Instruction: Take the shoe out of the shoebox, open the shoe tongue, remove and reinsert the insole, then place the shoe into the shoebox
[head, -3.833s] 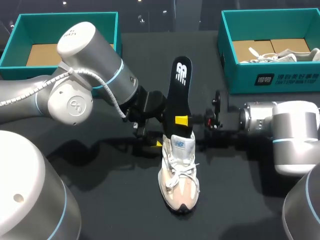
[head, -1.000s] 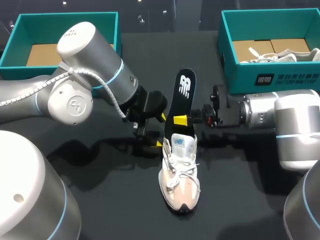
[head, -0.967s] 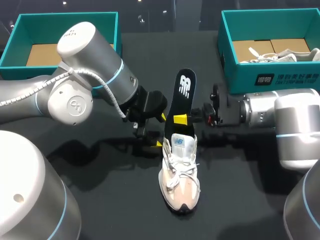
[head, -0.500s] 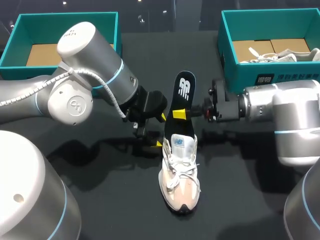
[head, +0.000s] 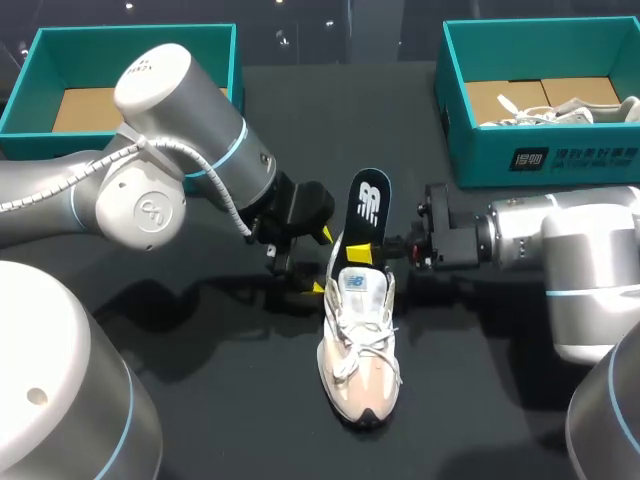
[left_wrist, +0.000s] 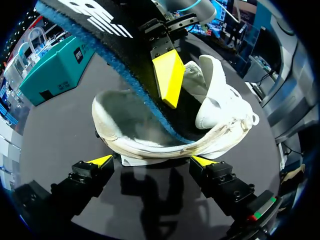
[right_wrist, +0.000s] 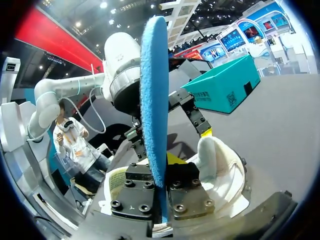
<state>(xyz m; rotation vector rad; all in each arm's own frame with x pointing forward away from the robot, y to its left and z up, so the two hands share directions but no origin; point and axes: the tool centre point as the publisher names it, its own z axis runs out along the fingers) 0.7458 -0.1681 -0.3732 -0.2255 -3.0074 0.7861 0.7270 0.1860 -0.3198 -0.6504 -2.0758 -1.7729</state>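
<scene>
The shoe is stood on the black table. Its heel is squeezed between the two fingers of the left gripper, with one finger pressed at each side. The black insole is pinched tight between the fingers of the right gripper; its lower end is tucked into the shoe just below those fingers, and its upper end is held up high above them.
</scene>
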